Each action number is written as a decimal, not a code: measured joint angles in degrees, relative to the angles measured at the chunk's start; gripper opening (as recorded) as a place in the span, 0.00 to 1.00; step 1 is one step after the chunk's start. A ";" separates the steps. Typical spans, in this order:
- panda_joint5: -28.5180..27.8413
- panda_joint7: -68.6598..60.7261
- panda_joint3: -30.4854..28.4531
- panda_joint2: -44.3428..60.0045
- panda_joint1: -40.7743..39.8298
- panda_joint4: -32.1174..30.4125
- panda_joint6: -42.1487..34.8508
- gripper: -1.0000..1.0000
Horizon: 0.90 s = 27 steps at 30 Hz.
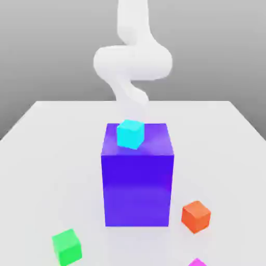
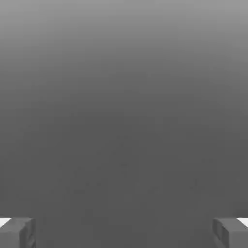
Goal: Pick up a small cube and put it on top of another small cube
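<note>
Cyan cube (image 1: 130,133) rests on top of tall blue block (image 1: 137,176), mid-table (image 1: 41,140). Orange cube (image 1: 196,216), green cube (image 1: 67,246) and magenta cube (image 1: 197,263) lie near the block's base. Gripper (image 2: 124,231): jaws spread wide, holding nothing.

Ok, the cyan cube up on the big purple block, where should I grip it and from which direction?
Come straight down from above. The cyan cube sits on top of the purple block, near the middle, with open space over it. It looks turned slightly, so rotate the gripper, whose fingers are spread wide, to close on two opposite vertical faces, about mid-height.
</note>
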 joint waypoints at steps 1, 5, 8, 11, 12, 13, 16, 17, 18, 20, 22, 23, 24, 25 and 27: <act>0.08 -0.93 -0.13 2.26 0.58 0.18 0.61 0.50; 0.56 -4.65 -0.53 10.74 2.66 0.88 2.76 0.50; 0.97 -7.41 -0.68 16.98 4.03 1.40 4.37 0.50; 1.40 -10.18 -0.63 23.21 5.21 1.92 5.97 0.50; 1.55 -11.11 -0.53 25.29 5.52 2.09 6.50 0.50; 1.67 -12.01 -0.43 27.37 5.84 2.26 7.03 0.50; 1.90 -14.64 -0.02 33.60 6.71 2.77 8.64 0.50; 1.93 -15.49 0.18 35.67 7.12 2.94 9.17 0.50; 1.91 -16.30 0.36 37.75 7.40 3.11 9.71 0.50; 1.79 -17.86 0.66 41.90 8.17 3.46 10.78 0.50; 1.51 -19.31 0.95 46.05 8.54 3.79 11.86 0.50; 1.30 -19.99 1.15 48.12 8.65 3.96 12.39 0.50; 1.03 -20.62 1.27 50.19 8.85 4.14 12.92 0.50; 0.76 -21.25 1.35 52.27 9.12 4.31 13.45 0.50; 0.07 -22.42 1.73 56.41 9.49 4.64 14.55 0.50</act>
